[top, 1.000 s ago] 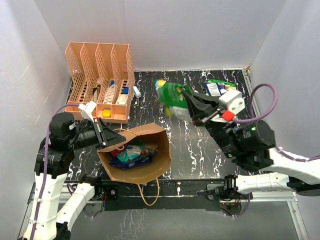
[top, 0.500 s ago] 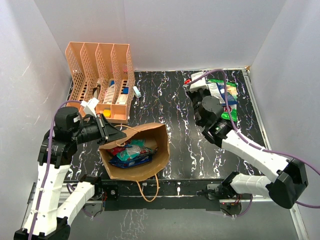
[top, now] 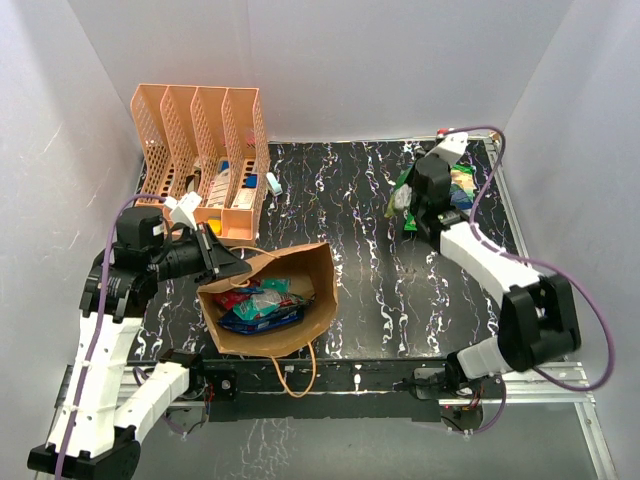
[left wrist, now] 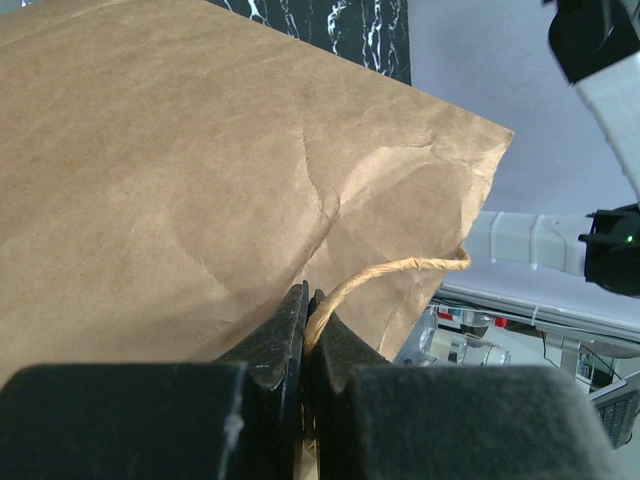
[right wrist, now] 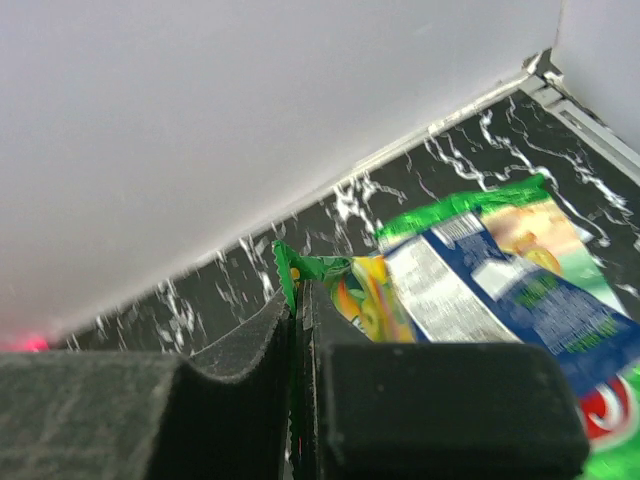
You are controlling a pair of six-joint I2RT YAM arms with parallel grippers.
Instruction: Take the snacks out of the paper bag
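Note:
The brown paper bag (top: pixel 300 270) stands open near the table's front left, with blue, teal and red snack packets (top: pixel 262 305) inside. My left gripper (top: pixel 222 262) is shut on the bag's twisted paper handle (left wrist: pixel 395 270) at its left rim; the bag wall (left wrist: pixel 200 170) fills the left wrist view. My right gripper (top: pixel 408 205) is at the back right, shut on the crimped edge of the large green snack bag (right wrist: pixel 300 268). That bag (top: pixel 402 195) hangs low over the table. Another green and blue packet (right wrist: pixel 500 270) lies just beyond it (top: pixel 462 185).
An orange perforated file organizer (top: pixel 200 160) with small stationery items stands at the back left. A small white item (top: pixel 273 183) lies beside it. White walls close the back and both sides. The second bag handle (top: pixel 298 385) hangs over the front edge.
My right arm has swung from the table's middle to the back right, carrying the green snack bag and lowering it. My left gripper has kept hold of the bag's handle.

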